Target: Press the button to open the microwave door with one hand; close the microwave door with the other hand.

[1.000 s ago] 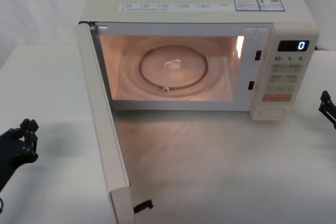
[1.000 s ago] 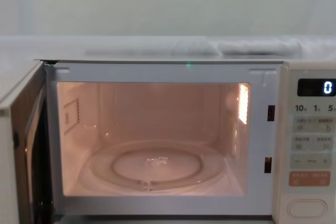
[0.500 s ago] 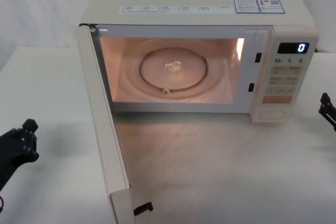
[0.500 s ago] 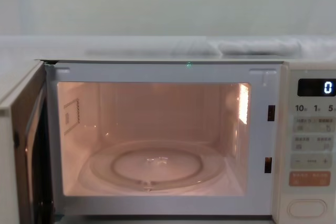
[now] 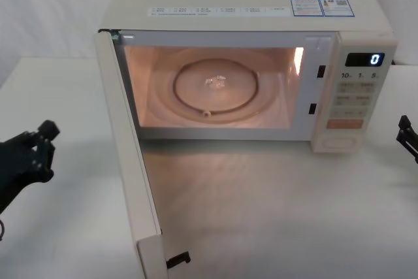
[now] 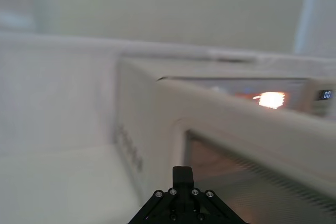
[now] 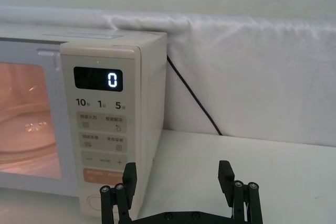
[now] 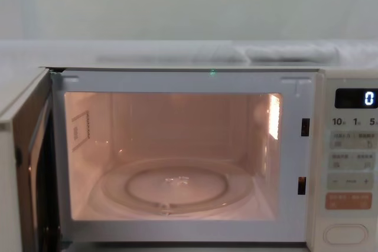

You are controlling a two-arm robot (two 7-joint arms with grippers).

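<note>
Since a second ago my left gripper (image 5: 40, 143) has risen and drifted a little toward the microwave door (image 5: 128, 155), while the door itself, the oven and my right gripper (image 5: 406, 136) sit where they were. That left claw hangs over the white table (image 5: 59, 89) on the outer side of the open door, near it but not touching; from the head view I cannot tell how far its fingers are parted, and it has hold of nothing that I can see. My left wrist view looks along the door's top edge (image 6: 247, 124) toward the lit cavity, with the claw's black tip (image 6: 182, 174) low in front of it. The door stands swung wide out toward me on its left hinge, roughly square to the oven front, its latch hook (image 5: 177, 259) showing at the near end. Inside, the cavity glows orange and the glass turntable (image 5: 217, 89) lies flat on the floor of it. My right gripper waits to the right of the keypad strip (image 5: 354, 99), just beside the oven's corner and apart from it; in its own wrist view the two fingers (image 7: 226, 177) stand well apart with only air between them. The button (image 5: 339, 140), the wide oval key at the bottom of the strip, sits below the orange key (image 5: 345, 123), unpressed by anything. The display (image 5: 364, 59) above reads 0.
</note>
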